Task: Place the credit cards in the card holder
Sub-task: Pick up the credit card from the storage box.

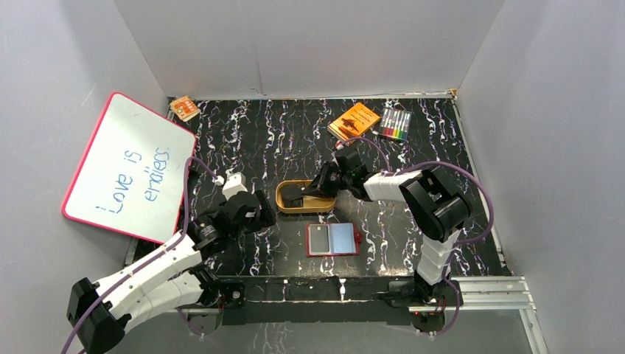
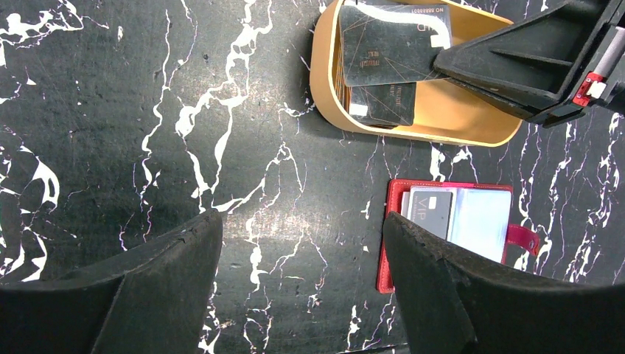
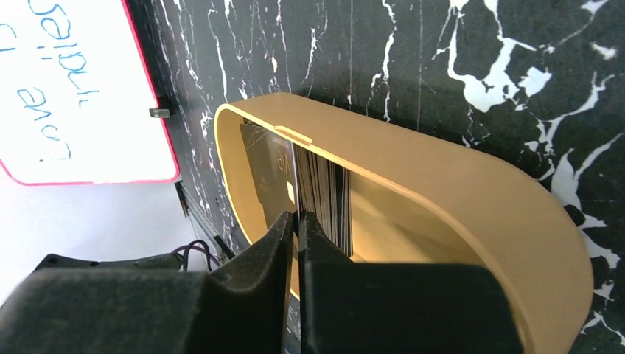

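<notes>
Reaching in from the right, the right gripper [image 1: 305, 193] was down inside the tray [image 1: 279, 196], while the left gripper [image 1: 263, 212] hung just left of it, fingers spread wide and empty. The whiteboard [image 1: 125, 169] on the left read "Love is endless." The tray's long axis ran left to right. The holder [image 1: 333, 239] lay open just near of it, between the arms and closer to the right gripper.

Cards [image 2: 383, 105] were stacked in the tray's left end. The top card [image 2: 390, 40] was tipped up, long axis along the tray, and the right fingers [image 3: 271, 245] were pinched almost together on its edge, as far as I could tell. So the carry looked short: up, then near.

One card [image 2: 431, 212] sat in the holder's left pocket, marked "VIP". The top card's number line began "NO", the rest too small to read.
</notes>
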Controlling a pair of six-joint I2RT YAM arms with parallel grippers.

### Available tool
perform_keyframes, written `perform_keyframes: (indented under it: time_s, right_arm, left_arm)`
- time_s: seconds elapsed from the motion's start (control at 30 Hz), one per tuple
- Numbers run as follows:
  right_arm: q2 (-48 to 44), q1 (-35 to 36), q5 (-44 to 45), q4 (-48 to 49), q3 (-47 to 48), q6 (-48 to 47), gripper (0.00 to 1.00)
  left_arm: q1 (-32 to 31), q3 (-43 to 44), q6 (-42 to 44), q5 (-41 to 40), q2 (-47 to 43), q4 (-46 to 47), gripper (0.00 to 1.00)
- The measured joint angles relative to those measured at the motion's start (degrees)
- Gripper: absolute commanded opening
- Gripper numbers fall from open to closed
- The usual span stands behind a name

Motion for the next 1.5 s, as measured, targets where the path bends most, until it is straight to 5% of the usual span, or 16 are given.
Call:
perform_keyframes:
  time_s: [0.1,0.47,0.87,1.1,1.33,1.5]
  right_arm:
    - [0.00,0.00,-0.59,0.66,0.00,0.26,0.00]
    - [-9.20,-0.07,-0.92,-2.10,-1.42,-0.52,0.00]
    - [-32.02,-0.79,-6.19,-29.29,8.74,-22.21,0.00]
    - [-44.72,-0.81,-13.77,-44.89,11.45,-36.79,0.00]
    - [-50.95,-0.81,-24.13,-48.81,12.57,-42.25,0.00]
    - [-50.88,-0.81,-28.63,-49.00,13.60,-43.74,0.00]
  left_arm:
    - [0.00,0.00,0.00,0.00,0.00,-0.02,0.77]
    - [0.00,0.35,0.00,-0.94,-1.84,-1.53,0.77]
    - [0.02,16.85,10.08,-3.98,-5.81,-1.33,0.81]
    - [0.09,20.74,22.75,21.90,-4.13,10.51,0.81]
    - [0.09,24.17,26.91,48.09,3.65,15.56,0.80]
    - [0.09,24.68,27.28,61.16,6.62,15.89,0.66]
